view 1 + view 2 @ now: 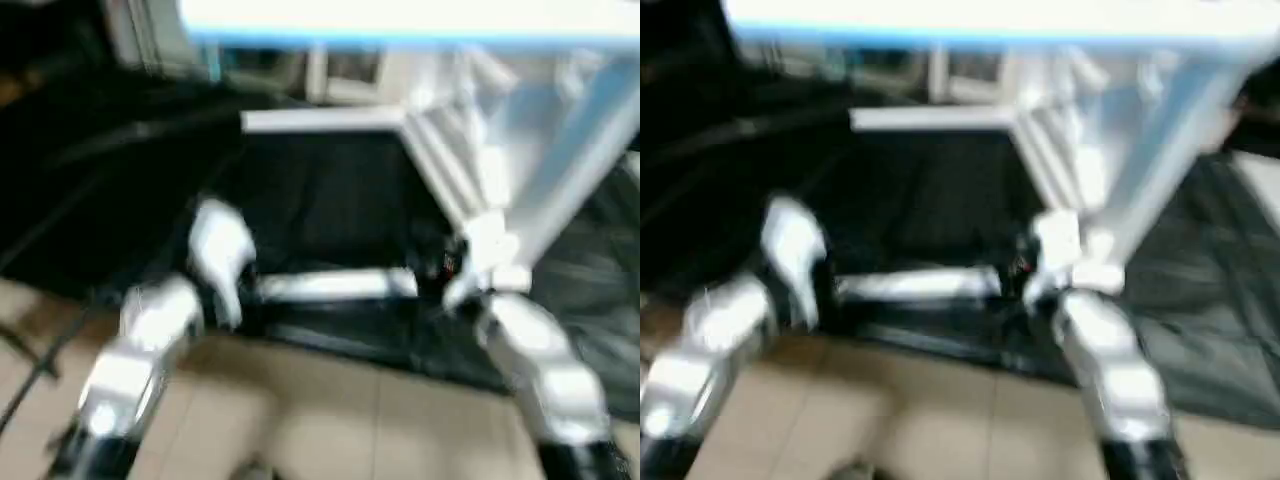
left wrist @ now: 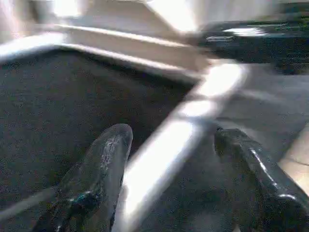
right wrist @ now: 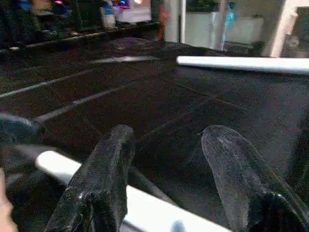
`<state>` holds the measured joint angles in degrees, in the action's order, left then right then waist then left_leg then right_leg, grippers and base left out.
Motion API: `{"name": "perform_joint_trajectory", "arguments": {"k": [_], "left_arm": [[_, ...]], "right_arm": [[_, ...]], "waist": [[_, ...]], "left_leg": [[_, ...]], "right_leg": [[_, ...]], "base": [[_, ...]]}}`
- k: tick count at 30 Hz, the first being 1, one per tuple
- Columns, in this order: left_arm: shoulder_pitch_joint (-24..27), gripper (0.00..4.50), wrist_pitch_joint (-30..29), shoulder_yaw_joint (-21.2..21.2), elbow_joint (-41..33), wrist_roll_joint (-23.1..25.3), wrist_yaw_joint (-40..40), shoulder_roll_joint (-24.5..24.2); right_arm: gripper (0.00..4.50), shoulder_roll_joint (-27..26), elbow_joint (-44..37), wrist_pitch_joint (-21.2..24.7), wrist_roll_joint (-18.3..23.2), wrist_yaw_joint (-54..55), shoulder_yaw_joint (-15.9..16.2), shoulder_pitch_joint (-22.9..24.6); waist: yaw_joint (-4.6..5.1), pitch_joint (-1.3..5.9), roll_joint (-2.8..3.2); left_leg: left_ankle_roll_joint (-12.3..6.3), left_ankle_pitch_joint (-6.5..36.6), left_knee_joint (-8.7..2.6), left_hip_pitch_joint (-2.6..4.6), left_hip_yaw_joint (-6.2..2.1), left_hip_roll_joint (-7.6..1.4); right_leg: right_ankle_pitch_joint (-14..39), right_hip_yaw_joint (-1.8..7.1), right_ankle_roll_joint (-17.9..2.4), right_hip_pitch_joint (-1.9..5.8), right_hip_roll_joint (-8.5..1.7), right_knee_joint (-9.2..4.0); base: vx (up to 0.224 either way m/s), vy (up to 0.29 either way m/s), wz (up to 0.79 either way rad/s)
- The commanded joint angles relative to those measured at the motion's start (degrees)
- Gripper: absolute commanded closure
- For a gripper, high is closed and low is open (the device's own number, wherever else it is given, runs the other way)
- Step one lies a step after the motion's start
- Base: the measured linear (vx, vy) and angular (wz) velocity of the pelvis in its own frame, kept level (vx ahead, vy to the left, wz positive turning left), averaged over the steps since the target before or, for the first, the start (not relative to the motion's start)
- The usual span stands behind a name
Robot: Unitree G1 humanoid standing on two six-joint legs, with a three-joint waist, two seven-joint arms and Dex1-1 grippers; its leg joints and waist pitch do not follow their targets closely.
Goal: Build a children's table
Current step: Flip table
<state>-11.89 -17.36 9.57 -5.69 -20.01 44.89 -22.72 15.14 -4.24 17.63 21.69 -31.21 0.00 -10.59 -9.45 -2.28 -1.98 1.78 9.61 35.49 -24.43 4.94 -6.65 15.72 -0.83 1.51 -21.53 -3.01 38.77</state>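
A white tube leg (image 1: pixel 335 285) lies level over the black mat (image 1: pixel 320 200), spanning from one gripper to the other. My left gripper (image 1: pixel 228 300) is at its left end. In the left wrist view the leg (image 2: pixel 164 159) runs between the two black fingers (image 2: pixel 104 164), with a gap on one side; the jaws stand open around it. My right gripper (image 1: pixel 440 272) is at the right end, open, and the leg (image 3: pixel 145 210) crosses beneath its fingers (image 3: pixel 104 169). The white tabletop (image 1: pixel 400 20) with slanting legs (image 1: pixel 570 170) rises at the back right.
Another white tube (image 3: pixel 241 64) lies further off on the mat. A white bar (image 1: pixel 320 120) runs across the back of the mat. Beige floor tiles (image 1: pixel 330 420) lie in front of the mat's near edge. Dark cables (image 1: pixel 40 370) trail at the left.
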Motion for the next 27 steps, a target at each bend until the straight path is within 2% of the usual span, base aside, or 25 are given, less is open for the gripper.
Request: {"name": "perform_joint_trajectory", "arguments": {"k": [1, 2, 3, 4, 5, 6, 8, 9, 10, 13, 14, 15, 16, 17, 18, 19, 21, 24, 26, 27], "left_arm": [[-0.69, 1.40, -4.22, 2.43, -1.71, -2.06, 6.84, -3.55], [-0.73, 1.40, -4.62, 2.72, -1.62, -2.02, 7.48, -4.02], [-1.53, 1.40, -5.35, 4.30, 0.01, -0.39, 9.96, -6.12], [-2.48, 1.40, -5.78, 5.57, 1.86, 1.19, 11.75, -7.74], [-3.67, 1.40, -5.27, 6.67, 4.23, 3.40, 12.51, -8.74], [-4.74, 1.40, -4.00, 7.38, 6.48, 5.62, 12.23, -9.07], [-7.23, 1.40, -2.41, 8.07, 11.47, 9.69, 9.20, -8.58], [-9.31, 1.40, -1.05, 8.95, 15.77, 12.55, 7.45, -8.29], [-9.47, 1.40, -0.93, 9.04, 16.10, 12.76, 7.36, -8.28], [-12.59, 1.40, -0.09, 10.51, 21.61, 14.85, 5.06, -8.09], [-14.15, 1.40, 0.47, 10.21, 24.31, 15.68, 3.07, -7.19], [-14.57, 1.40, 0.80, 10.04, 25.10, 16.01, 2.75, -6.89], [-15.47, 1.40, 0.97, 9.57, 26.76, 16.52, 1.42, -6.19], [-15.80, 1.40, 1.05, 9.38, 27.38, 16.74, 0.96, -5.92], [-16.96, 1.40, 1.79, 9.15, 29.85, 18.29, -0.78, -5.31], [-16.96, 1.40, 1.79, 9.15, 29.85, 18.29, -0.78, -5.31], [-18.52, 1.40, 4.23, 9.17, 34.65, 21.62, -4.41, -5.14], [-18.64, 1.40, 5.78, 8.86, 35.18, 22.08, -5.06, -5.63], [-18.04, 1.40, 7.30, 8.35, 33.85, 21.33, -3.84, -6.08], [-17.03, 1.40, 8.62, 6.99, 31.38, 19.25, -1.99, -6.05]], "right_arm": [[1.96, 2.15, -2.35, 2.22, 2.17, -3.85, -0.66, 0.91], [1.96, 2.41, -2.50, 2.44, 2.35, -4.25, -0.60, 1.01], [1.96, 3.65, -3.09, 3.41, 3.18, -6.12, -0.51, 1.41], [1.96, 4.70, -3.52, 4.17, 3.86, -7.46, -0.53, 1.69], [1.96, 5.35, -3.69, 4.57, 4.21, -8.08, -0.70, 1.81], [1.96, 5.67, -3.68, 4.66, 4.29, -8.13, -0.89, 1.82], [1.96, 5.90, -3.63, 4.65, 4.38, -7.75, -1.19, 1.74], [1.96, 5.94, -3.70, 4.73, 4.46, -7.63, -1.24, 1.76], [1.96, 5.94, -3.71, 4.74, 4.46, -7.63, -1.24, 1.76], [1.96, 5.99, -4.10, 4.86, 4.21, -7.47, -1.01, 2.12], [1.96, 6.05, -4.31, 4.96, 4.18, -7.43, -1.02, 2.30], [1.96, 6.09, -4.36, 5.01, 4.22, -7.45, -1.03, 2.33], [1.96, 6.12, -4.43, 5.07, 4.24, -7.41, -1.01, 2.46], [1.96, 6.13, -4.45, 5.09, 4.24, -7.39, -1.00, 2.50], [1.96, 6.09, -4.52, 5.14, 4.12, -7.23, -0.97, 2.68], [1.96, 6.09, -4.52, 5.14, 4.12, -7.23, -0.97, 2.68], [1.96, 6.00, -4.52, 4.90, 3.71, -6.89, -0.97, 2.93], [1.96, 6.01, -4.67, 4.88, 3.60, -6.74, -0.99, 3.00], [1.96, 6.04, -4.82, 4.90, 3.61, -6.72, -1.01, 3.09], [1.96, 6.06, -4.98, 4.93, 3.70, -6.75, -1.04, 3.21]], "waist": [[-0.67, 2.83, -0.31], [-0.67, 2.83, -0.31], [0.41, 1.99, 0.41], [0.80, 1.60, 0.75], [1.13, 1.46, 0.75], [1.43, 1.47, 0.64], [1.46, 1.41, 0.59], [1.62, 1.77, 0.81], [1.83, 2.00, 0.79], [2.02, 2.53, 0.90], [2.13, 2.33, 0.71], [2.06, 2.42, 0.64], [1.94, 2.33, 0.58], [1.89, 2.31, 0.95], [1.78, 2.33, 0.70], [1.55, 2.38, 0.71], [1.48, 2.55, 0.66], [1.48, 2.72, 0.73], [1.45, 2.93, 0.64], [1.40, 3.07, 0.54]], "left_leg": [[-0.44, 5.07, -4.59, 2.33, 0.65, -4.27], [-0.44, 5.07, -4.59, 2.33, 0.65, -4.27], [1.86, 18.21, -6.58, 3.10, 1.15, -5.24], [4.04, 25.65, -7.35, 3.70, 1.10, -5.59], [5.07, 28.95, -7.53, 4.04, 1.13, -5.58], [6.77, 33.62, -7.70, 4.73, 0.98, -5.67], [6.87, 33.80, -7.80, 4.71, 0.92, -5.78], [7.13, 32.47, -7.92, 4.63, 0.91, -5.89], [7.11, 31.13, -8.14, 4.18, 0.83, -5.92], [6.16, 25.08, -8.26, 3.42, 1.01, -5.88], [5.60, 26.25, -8.19, 3.63, 1.39, -5.74], [5.55, 27.23, -8.06, 3.89, 1.46, -5.80], [5.58, 28.73, -7.87, 4.26, 1.57, -5.96], [5.68, 29.20, -7.79, 4.25, 1.57, -5.94], [5.50, 29.42, -7.68, 4.41, 1.75, -5.95], [5.19, 28.90, -7.50, 4.56, 1.89, -5.99], [4.41, 25.84, -7.59, 4.02, 1.91, -6.05], [3.81, 23.52, -7.50, 3.85, 1.98, -6.10], [3.07, 20.82, -7.37, 3.67, 2.17, -6.09], [2.43, 18.93, -7.15, 3.63, 2.31, -6.08]], "right_leg": [[-2.73, 2.21, -6.48, 2.07, -6.25, -6.18], [-2.73, 2.21, -6.48, 2.07, -6.25, -6.18], [11.55, 1.70, -7.70, 1.30, -4.90, -6.92], [19.52, 1.67, -7.34, 0.85, -4.80, -7.42], [22.84, 1.73, -6.92, 0.52, -4.85, -7.86], [27.80, 2.01, -5.60, 0.08, -5.55, -8.69], [28.19, 2.06, -5.19, 0.04, -5.73, -8.90], [24.95, 2.04, -5.54, 0.19, -5.94, -8.68], [21.77, 1.84, -5.89, 0.64, -5.93, -8.40], [10.94, 1.41, -7.22, 1.33, -5.59, -7.41], [12.40, 1.17, -7.30, 0.97, -5.51, -7.70], [14.03, 1.18, -7.35, 0.82, -5.81, -7.88], [16.75, 1.38, -7.63, 0.35, -6.21, -8.28], [17.28, 1.47, -7.81, 0.28, -6.31, -8.32], [17.89, 1.56, -7.79, 0.09, -6.38, -8.60], [17.29, 1.73, -7.81, -0.09, -6.44, -8.68], [13.96, 1.65, -7.68, 0.38, -6.25, -8.34], [9.91, 1.57, -8.44, 0.59, -6.14, -7.87], [6.35, 1.49, -9.20, 0.81, -6.05, -7.62], [3.94, 1.39, -9.75, 0.90, -6.00, -7.36]], "base": [[0.000, 0.000, 0.00], [-0.052, -0.007, -0.06], [-0.074, 0.005, -0.07], [-0.074, 0.005, -0.07], [-0.084, 0.026, -0.11], [-0.083, 0.033, -0.09], [-0.073, 0.033, -0.08], [-0.055, 0.037, -0.10], [-0.067, 0.062, -0.20], [-0.004, 0.031, -0.13], [-0.004, 0.045, -0.19], [0.000, 0.000, 0.00], [0.000, 0.000, 0.00], [0.000, 0.000, 0.00], [0.000, 0.000, 0.00], [0.000, 0.000, 0.00], [0.000, 0.000, 0.00], [0.000, 0.000, 0.00], [0.000, 0.000, 0.00], [0.000, 0.000, 0.00]]}}
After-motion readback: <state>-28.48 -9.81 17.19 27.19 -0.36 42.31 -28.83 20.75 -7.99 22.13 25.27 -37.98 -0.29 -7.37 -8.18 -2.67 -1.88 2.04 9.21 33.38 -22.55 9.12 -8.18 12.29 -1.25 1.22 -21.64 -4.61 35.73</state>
